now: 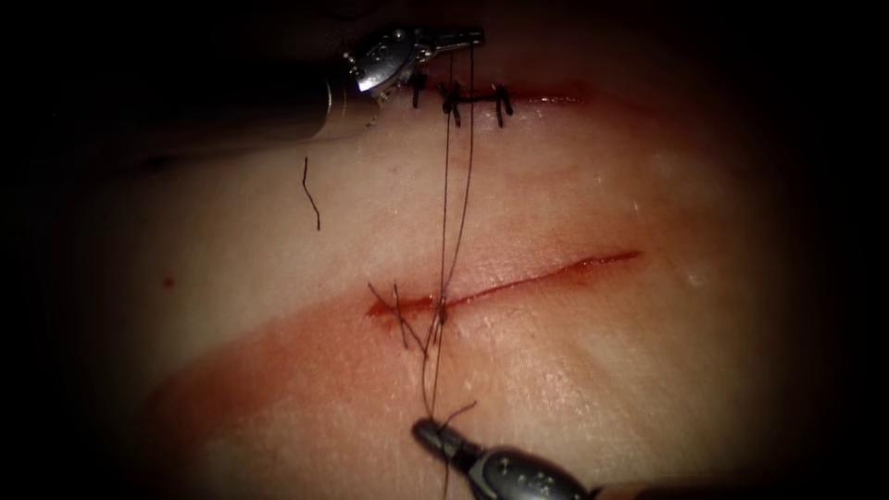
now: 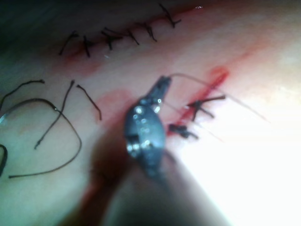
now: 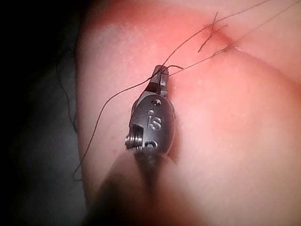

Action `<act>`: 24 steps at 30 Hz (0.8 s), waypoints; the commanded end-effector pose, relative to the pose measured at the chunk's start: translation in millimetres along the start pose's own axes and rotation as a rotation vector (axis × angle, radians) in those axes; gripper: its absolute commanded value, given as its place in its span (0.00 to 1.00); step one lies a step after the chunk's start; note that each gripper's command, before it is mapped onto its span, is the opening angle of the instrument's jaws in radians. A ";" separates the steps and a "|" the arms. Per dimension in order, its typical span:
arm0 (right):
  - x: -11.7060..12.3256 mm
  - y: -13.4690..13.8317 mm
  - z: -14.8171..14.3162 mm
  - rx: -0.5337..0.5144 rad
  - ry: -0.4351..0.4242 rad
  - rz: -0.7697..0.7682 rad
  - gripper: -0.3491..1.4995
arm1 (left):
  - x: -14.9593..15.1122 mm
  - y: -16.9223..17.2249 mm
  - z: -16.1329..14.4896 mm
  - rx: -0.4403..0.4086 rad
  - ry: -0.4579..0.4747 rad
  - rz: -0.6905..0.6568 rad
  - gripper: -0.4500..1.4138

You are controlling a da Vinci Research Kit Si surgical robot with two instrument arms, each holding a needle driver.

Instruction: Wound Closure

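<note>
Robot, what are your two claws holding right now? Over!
Left tool shut on thread. Right tool shut on thread. Strands taut across the cut.

1. two tools: the left tool (image 1: 463, 39) and the right tool (image 1: 428, 433), each with jaws closed on thread (image 1: 456, 185).
2. three cuts in the tissue (image 1: 648, 370): a stitched one beyond the far cut, the far cut (image 1: 546, 95), stitched, and the near cut (image 1: 519, 282), mostly open.
3. three stitches across the far cut in the endoscope view.
4. one loose cut end of thread (image 1: 310, 193) left of the strands.
</note>
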 end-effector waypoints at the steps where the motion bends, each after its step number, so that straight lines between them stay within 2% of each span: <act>1: -1.3 -1.3 0.2 0.006 -0.008 0.002 0.00 | -0.3 -0.6 0.5 0.001 0.002 0.004 0.00; 6: -2.3 -1.9 -0.2 0.011 -0.013 0.011 0.00 | 0.0 -1.6 0.7 0.020 -0.002 0.013 0.00; 24: -2.4 -2.1 -0.5 0.003 -0.013 0.009 0.00 | 1.5 -3.5 1.5 0.070 -0.015 0.056 0.00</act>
